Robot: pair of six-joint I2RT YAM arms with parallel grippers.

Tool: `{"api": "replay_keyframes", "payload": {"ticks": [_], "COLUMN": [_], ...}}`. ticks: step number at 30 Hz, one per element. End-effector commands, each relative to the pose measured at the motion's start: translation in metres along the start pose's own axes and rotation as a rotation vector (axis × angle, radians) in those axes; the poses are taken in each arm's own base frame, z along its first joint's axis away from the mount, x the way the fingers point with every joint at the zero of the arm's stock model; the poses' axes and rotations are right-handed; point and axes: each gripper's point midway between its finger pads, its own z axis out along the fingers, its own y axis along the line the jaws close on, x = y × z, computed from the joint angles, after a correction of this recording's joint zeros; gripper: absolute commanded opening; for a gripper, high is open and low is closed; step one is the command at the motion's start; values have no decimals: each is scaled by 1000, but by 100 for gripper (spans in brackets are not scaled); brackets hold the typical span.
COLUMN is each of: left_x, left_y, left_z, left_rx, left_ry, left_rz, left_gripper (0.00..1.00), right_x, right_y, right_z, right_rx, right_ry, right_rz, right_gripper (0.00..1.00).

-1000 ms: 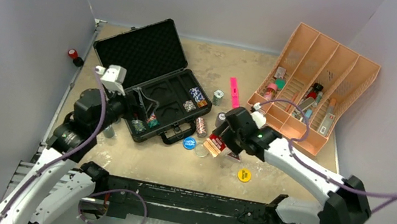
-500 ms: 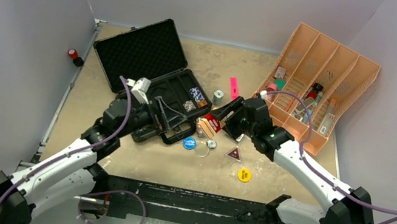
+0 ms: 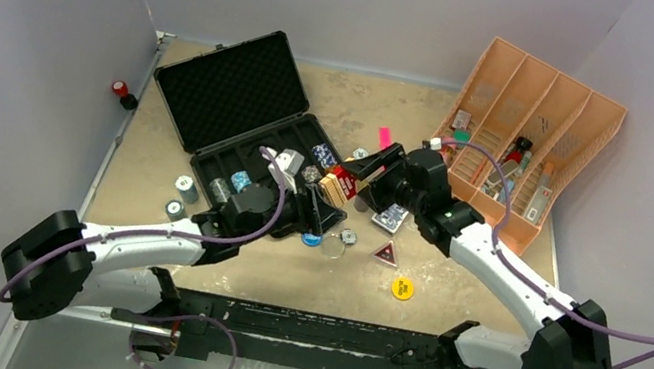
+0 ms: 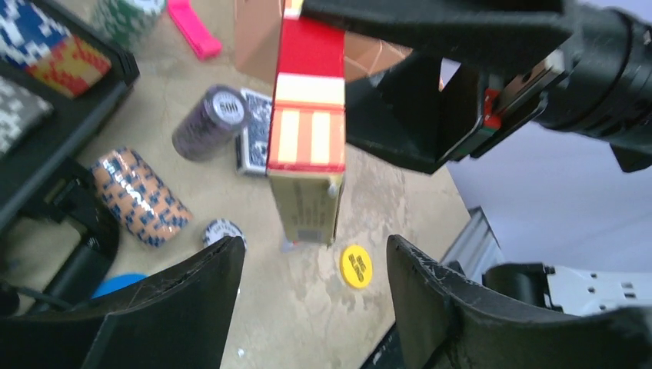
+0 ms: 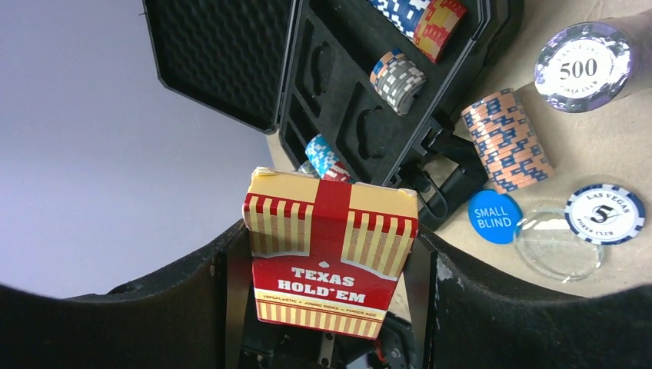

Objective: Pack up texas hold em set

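Observation:
The black case (image 3: 234,99) lies open with a few chip stacks (image 5: 398,77) in its foam slots. My right gripper (image 5: 330,265) is shut on the red Texas Hold'em card deck (image 5: 330,246), held off the table at the case's right front corner (image 3: 339,185). My left gripper (image 4: 311,265) is open and empty, its fingers (image 4: 192,307) just short of the deck (image 4: 307,123). Loose on the table lie an orange chip stack (image 5: 507,140), a purple 500 stack (image 5: 584,68), the blue deck (image 3: 388,218), a blue Small Blind disc (image 5: 493,217) and a yellow disc (image 4: 355,266).
The orange divided tray (image 3: 523,143) stands at the back right, the pink marker (image 3: 384,137) just behind the right gripper. Two chip stacks (image 3: 181,198) stand left of the case. A red triangular piece (image 3: 385,252) and a clear disc (image 5: 555,244) lie near the front.
My left arm has swung right, from the case's left side to its front right corner, and its jaws have narrowed a little. My right gripper has carried the red deck up and left toward the case.

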Motion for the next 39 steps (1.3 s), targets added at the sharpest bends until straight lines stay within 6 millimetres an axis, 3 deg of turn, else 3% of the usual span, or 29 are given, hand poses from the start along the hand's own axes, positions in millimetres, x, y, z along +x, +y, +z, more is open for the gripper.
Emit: {"api": "replay_keyframes", "payload": {"ticks": [1, 15, 21, 23, 24, 26, 27, 30, 32, 39], "left_x": [-59, -74, -79, -81, -81, -85, -88, -101, -115, -147], "left_y": [-34, -27, -38, -41, -41, -43, -42, -36, -23, 25], "left_z": [9, 7, 11, 13, 14, 16, 17, 18, 16, -1], "left_rx": [77, 40, 94, 107, 106, 108, 104, 100, 85, -122], "left_ry": [-233, -317, -345, -349, -348, -343, -337, -326, -317, -257], "left_rz": [56, 56, 10, 16, 22, 27, 23, -16, -71, -133], "left_gripper": [64, 32, 29, 25, 17, 0, 0, 0, 0, 0], "right_x": [-7, -14, -17, -18, -18, -20, -22, -41, -58, -101], "right_y": [46, 48, 46, 49, 50, 53, 52, 55, 51, 49], "right_z": [-8, -1, 2, 1, 1, 0, 1, -5, -9, -38], "right_rx": [-157, -147, -149, -168, -175, -195, -194, -180, -139, -60], "right_ry": [-1, 46, 81, 89, 93, 85, 75, -7, -78, -302], "right_rz": [65, 83, 65, 44, 33, 1, -19, -107, -168, -279], "right_gripper": [54, 54, 55, 58, 60, 73, 79, 93, 97, 98]}}
